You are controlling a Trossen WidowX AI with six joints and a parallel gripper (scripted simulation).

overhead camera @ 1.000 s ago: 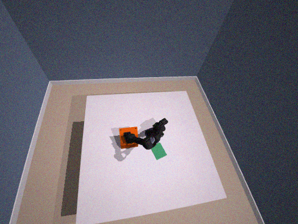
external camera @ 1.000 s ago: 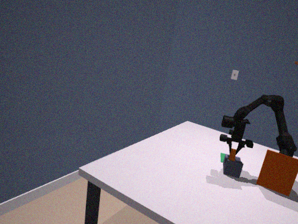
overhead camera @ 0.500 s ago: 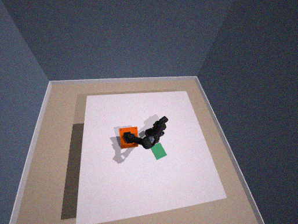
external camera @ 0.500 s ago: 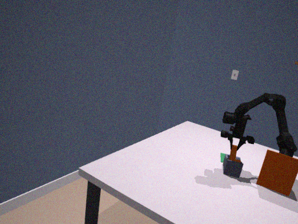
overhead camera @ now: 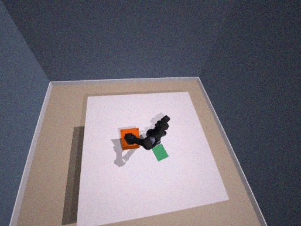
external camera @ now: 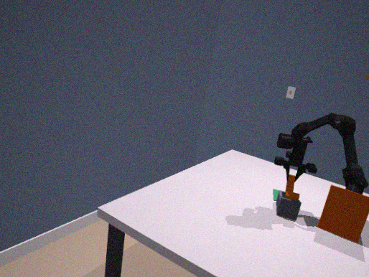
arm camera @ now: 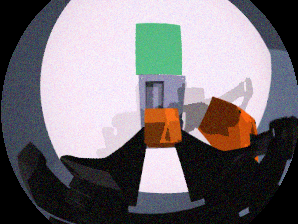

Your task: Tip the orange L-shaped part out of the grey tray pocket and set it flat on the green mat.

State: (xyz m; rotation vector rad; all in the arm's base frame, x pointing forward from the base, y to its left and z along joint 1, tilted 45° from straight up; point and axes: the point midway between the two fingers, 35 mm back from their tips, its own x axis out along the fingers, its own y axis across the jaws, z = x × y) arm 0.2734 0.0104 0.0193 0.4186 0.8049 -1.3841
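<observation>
The black parallel-jaw end effector (external camera: 295, 176) pointed down, its fingers pinching the upper end of the orange L-shaped part (external camera: 291, 187), which hung nearly upright with its lower end at the rim of the small grey block tray (external camera: 288, 208) directly beneath. Just beyond the tray lay the flat green mat (arm camera: 158, 48) on the white counter (external camera: 201, 201). A large orange panel (external camera: 343, 212) stood near the arm's base.

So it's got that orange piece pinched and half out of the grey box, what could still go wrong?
The gripper holds only the top end of the orange part, which hangs steeply, so it may swivel or slip in the fingers. Its lower end looks barely above the grey tray; moving sideways too soon could catch the pocket edge. It must land flat on the small green mat; released while tilted, it might topple or miss.
</observation>
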